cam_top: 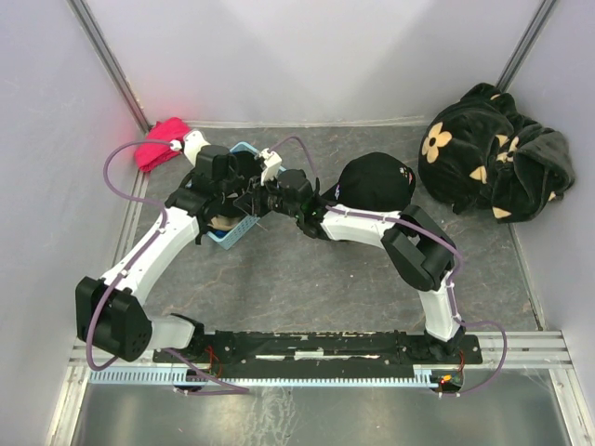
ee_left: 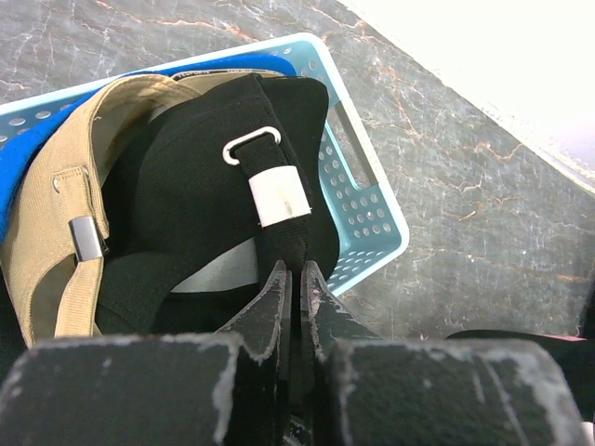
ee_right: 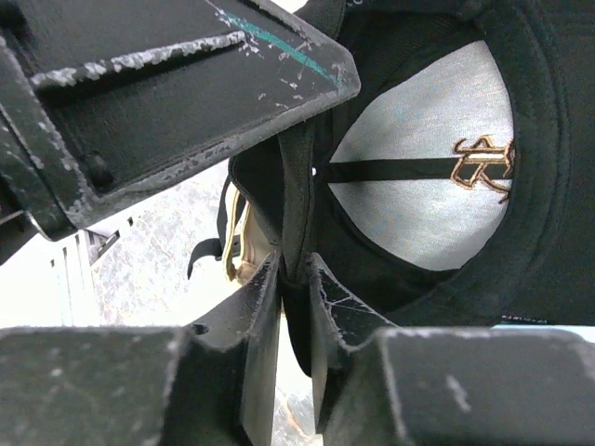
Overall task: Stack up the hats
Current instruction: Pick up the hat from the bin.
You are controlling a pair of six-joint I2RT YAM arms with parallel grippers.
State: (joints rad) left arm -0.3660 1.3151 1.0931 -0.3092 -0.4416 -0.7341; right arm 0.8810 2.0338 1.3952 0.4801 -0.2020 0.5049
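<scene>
A black hat (ee_left: 186,177) lies upside down on top of a tan hat (ee_left: 65,186) and a bright blue hat (ee_left: 17,177) inside a light blue basket (ee_left: 372,214). My left gripper (ee_left: 296,268) is shut on the black hat's back strap, just below its white label (ee_left: 279,195). From the other side, my right gripper (ee_right: 296,265) pinches the same black hat (ee_right: 521,186) by its rim fabric, close under the left gripper's body (ee_right: 167,102). A second black hat (cam_top: 376,181) with small lettering sits crown up on the table behind the right arm.
A red-pink cloth bundle (cam_top: 163,144) lies at the back left corner. A big black plush fabric with beige flowers (cam_top: 493,163) fills the back right. The basket (cam_top: 231,237) stands left of centre, with both wrists crowded above it. Walls enclose three sides.
</scene>
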